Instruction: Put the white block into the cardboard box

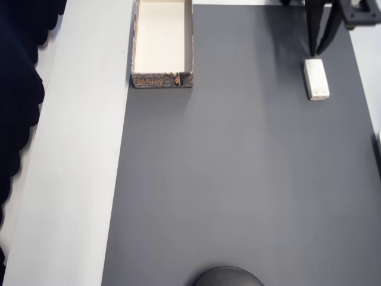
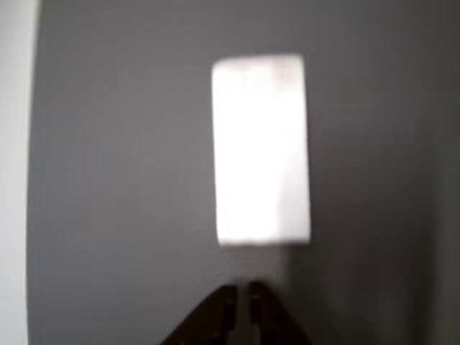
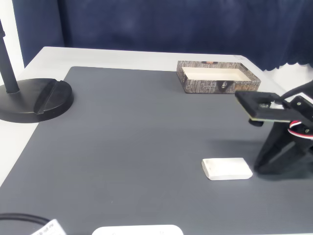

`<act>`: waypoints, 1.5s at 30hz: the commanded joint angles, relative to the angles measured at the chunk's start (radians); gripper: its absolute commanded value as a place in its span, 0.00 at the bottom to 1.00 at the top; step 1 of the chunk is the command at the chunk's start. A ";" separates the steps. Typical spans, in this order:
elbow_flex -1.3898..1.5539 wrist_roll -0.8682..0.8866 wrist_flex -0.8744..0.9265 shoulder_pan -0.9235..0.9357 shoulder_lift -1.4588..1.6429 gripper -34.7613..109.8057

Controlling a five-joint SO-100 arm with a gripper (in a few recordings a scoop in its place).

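Nearly closed, the gripper (image 2: 241,291) hangs just beside the white block (image 2: 262,147), well apart from the cardboard box (image 1: 162,44)

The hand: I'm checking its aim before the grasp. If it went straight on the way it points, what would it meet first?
Most likely the block. In the wrist view it lies directly ahead of the hand, whose fingers look nearly closed, with bare mat between them. Depth is unclear, so it could touch the mat first.

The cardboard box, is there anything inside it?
Nothing shows inside the cardboard box: just its bare cream floor. Its top end is cut off in the overhead view. The white block lies apart on the grey mat.
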 commanded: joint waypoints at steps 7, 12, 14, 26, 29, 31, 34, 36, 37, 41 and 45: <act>-0.371 0.000 0.014 0.038 -0.368 0.23; -0.499 -0.006 0.020 0.048 -0.534 0.23; -0.540 -0.002 0.017 0.046 -0.614 0.23; -0.739 -0.023 -0.002 0.087 -0.973 0.23; -0.775 -0.052 -0.038 0.100 -1.034 0.23; -0.793 -0.048 -0.044 0.092 -1.068 0.23; -0.822 -0.038 -0.044 0.091 -1.104 0.23; -0.845 -0.021 -0.044 0.091 -1.121 0.23; -0.851 -0.015 -0.044 0.091 -1.127 0.23; -0.859 -0.011 -0.051 0.084 -1.150 0.23; -0.859 0.003 -0.071 0.071 -1.173 0.23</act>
